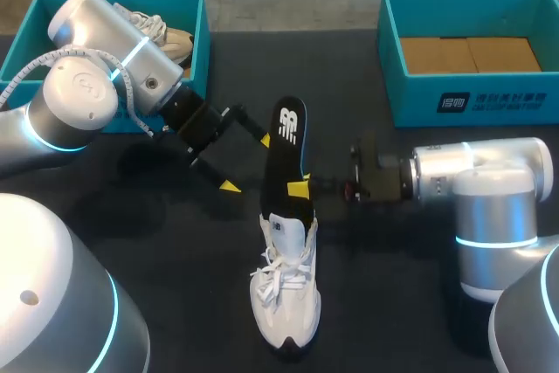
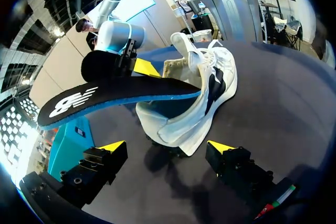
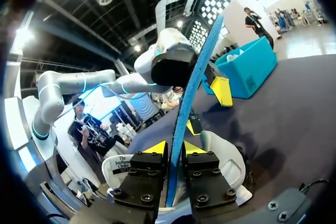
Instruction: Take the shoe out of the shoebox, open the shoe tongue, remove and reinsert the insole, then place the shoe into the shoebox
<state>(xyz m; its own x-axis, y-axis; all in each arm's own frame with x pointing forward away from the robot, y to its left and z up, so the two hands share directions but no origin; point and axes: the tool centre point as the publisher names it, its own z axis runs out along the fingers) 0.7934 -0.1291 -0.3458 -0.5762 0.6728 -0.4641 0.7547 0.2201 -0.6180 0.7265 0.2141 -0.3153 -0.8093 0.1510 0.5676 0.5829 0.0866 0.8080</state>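
The white shoe [image 1: 284,303] is lying at the lower centre of the dark table [image 1: 384,303], toe toward the bottom edge. The black insole [image 1: 288,141] is rising from its opening toward the upper centre, and the right gripper [image 1: 301,189] is pinching its edge from the right. The left gripper [image 1: 247,162] is hovering just left of the insole, fingers spread. A teal shoebox [image 1: 472,98] is sitting at the upper right and a second box [image 1: 199,41] at the upper left, both well apart from the shoe.
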